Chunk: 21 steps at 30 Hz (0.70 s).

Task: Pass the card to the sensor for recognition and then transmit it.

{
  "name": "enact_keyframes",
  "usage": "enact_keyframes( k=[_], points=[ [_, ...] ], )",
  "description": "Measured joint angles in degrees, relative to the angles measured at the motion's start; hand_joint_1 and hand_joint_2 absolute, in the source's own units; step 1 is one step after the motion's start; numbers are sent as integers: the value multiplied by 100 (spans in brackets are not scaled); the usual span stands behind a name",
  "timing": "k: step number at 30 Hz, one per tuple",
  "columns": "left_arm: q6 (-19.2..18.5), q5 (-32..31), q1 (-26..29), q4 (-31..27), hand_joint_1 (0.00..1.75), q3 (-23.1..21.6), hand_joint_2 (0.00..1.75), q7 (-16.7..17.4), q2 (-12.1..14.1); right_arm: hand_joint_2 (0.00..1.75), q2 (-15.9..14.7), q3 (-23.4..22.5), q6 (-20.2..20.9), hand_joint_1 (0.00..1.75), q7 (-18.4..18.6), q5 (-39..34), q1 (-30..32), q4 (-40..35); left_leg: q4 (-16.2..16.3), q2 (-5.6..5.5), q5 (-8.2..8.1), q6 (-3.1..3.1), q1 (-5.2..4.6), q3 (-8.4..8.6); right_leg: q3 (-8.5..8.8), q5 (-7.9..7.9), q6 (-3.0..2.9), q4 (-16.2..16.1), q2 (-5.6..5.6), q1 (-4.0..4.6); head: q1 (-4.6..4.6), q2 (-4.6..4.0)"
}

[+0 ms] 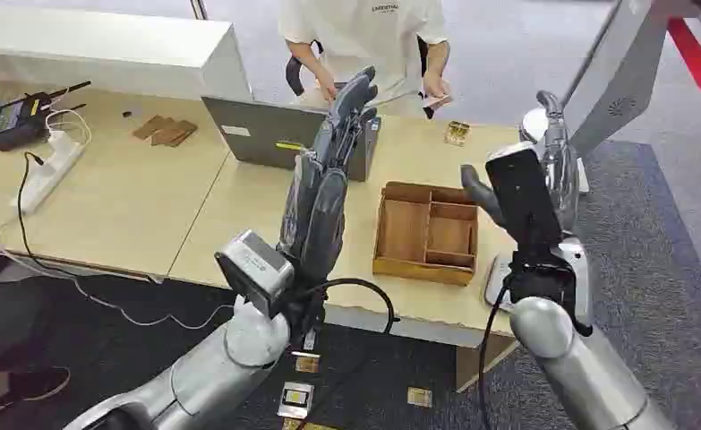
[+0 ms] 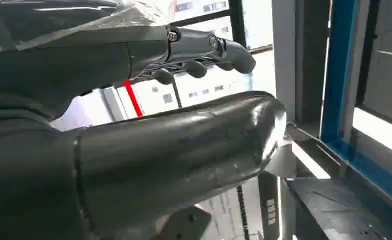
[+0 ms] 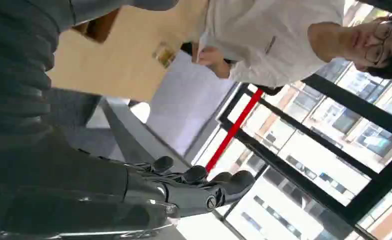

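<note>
You have the compartment tray point(image 1: 425, 235) on the tabletop point(image 1: 149, 197) near its front edge, between your two raised arms. Behind it to the left stands the laptop point(image 1: 266, 132). Far left lie a radio point(image 1: 20, 121) and power strip point(image 1: 49, 166). A person point(image 1: 364, 36) sits behind the tabletop. Small cards point(image 1: 297, 399) lie on the floor below.

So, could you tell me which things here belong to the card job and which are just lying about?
Job: card on the table; left hand and right hand, both empty; perhaps the tray.
Lying about: laptop; power strip; radio; wooden pieces; floor cards.
</note>
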Motion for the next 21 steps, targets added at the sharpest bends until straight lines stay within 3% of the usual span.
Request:
enact_keyframes(
  k=[8, 19, 21],
  points=[
    [-111, 310, -142, 175, 0, -59, 0, -282, -175, 175, 181, 201, 140, 0, 264, 1353, -704, 1240, 0, -2, -1, 0, 0, -1, -1, 0, 0, 0, 0, 0, 2, 0],
    [-148, 428, -223, 317, 0, -129, 0, -382, -273, 175, 369, 393, 175, 0, 262, 1688, -1056, 2364, 0, -1, -1, 0, 0, 0, -2, 0, 0, 0, -1, 0, 2, 0],
    [-192, 492, -233, 345, 0, -133, 0, -431, -280, 175, 400, 442, 179, 0, 387, 2181, -1138, 2564, 0, -2, -1, 0, 0, -1, -2, -1, 0, 0, -1, 0, 2, 0]
  ],
)
